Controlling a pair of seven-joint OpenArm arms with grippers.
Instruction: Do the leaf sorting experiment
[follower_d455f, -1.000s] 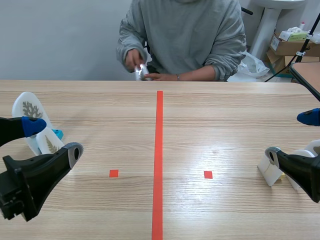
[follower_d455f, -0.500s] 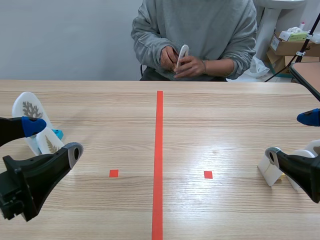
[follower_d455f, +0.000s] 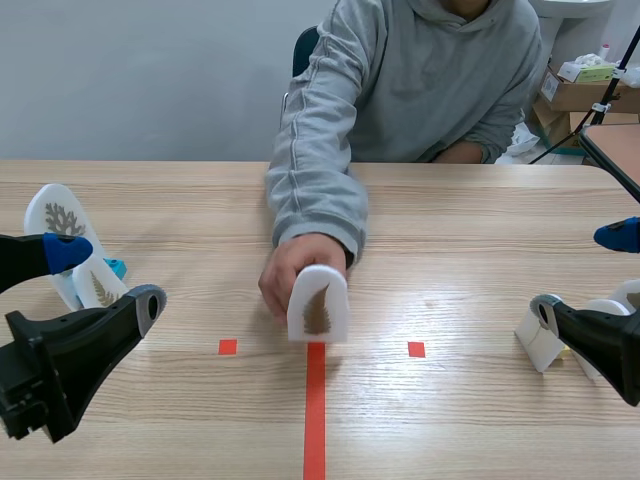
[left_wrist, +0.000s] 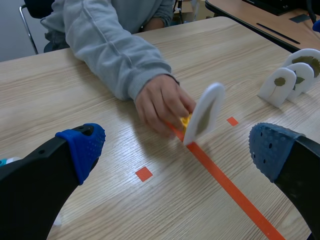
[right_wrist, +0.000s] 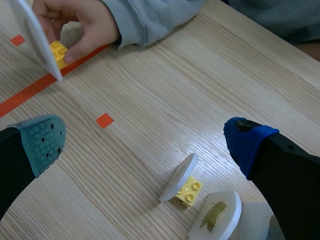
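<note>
While pinching an upright leaf card, person's hand, yellow brick just beside it, left gripper and right gripper spread either side

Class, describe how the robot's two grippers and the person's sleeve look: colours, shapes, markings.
The left gripper and right gripper each have two thick black fingers tipped with soft dotted pads, one bright blue, the other duller grey-green. The person's sleeve is loose, creased grey sweatshirt fabric.

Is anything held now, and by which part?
The left gripper and right gripper are open, empty. The person's hand holds the white leaf card from behind, near its yellow block base.
</note>
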